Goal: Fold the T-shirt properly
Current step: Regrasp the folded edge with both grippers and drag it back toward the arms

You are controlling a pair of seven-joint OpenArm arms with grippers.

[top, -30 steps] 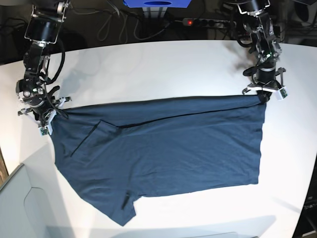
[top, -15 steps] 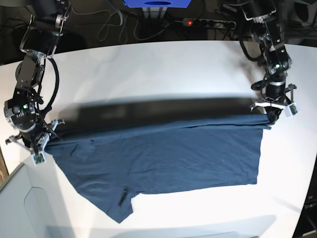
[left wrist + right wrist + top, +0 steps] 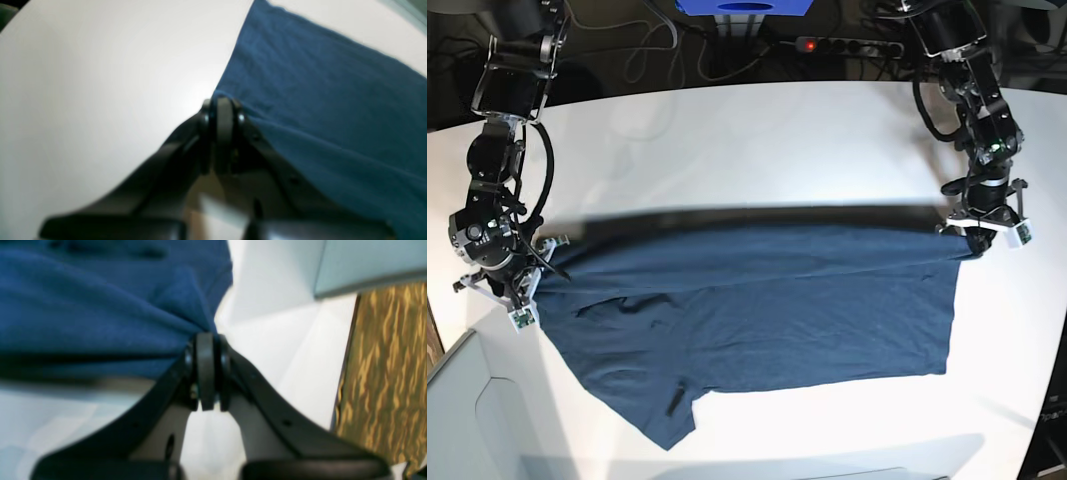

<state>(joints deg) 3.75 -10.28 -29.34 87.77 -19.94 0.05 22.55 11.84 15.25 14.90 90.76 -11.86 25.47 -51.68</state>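
Item 1: T-shirt (image 3: 757, 320), dark navy, spread across centre of base frame on white table (image 3: 757, 150). Top edge stretched between both grippers, running approx. straight from mid-left to mid-right of frame, w/ a dark shadow band on the table just above it. Lower body lies on table; one sleeve w/ dark cuff seam points to lower left of frame. Right-hand edge of cloth runs down to lower right.

Item 2: left gripper (image 3: 975, 235), mid-right of base frame. Fingers pressed together, pinching a corner of the T-shirt (image 3: 317, 110); in left wrist view fingertips (image 3: 224, 110) meet at frame centre, cloth fans to upper right, bare table at left.

Item 3: right gripper (image 3: 537, 272), mid-left of base frame. Fingers likewise clamped on the T-shirt (image 3: 100, 313); in right wrist view cloth bunches into the fingertips (image 3: 205, 350) from upper left.

Item 4: misc. Pale grey box (image 3: 467, 420) at lower left corner of base frame; power strip (image 3: 847, 45) w/ red light at top, behind table.
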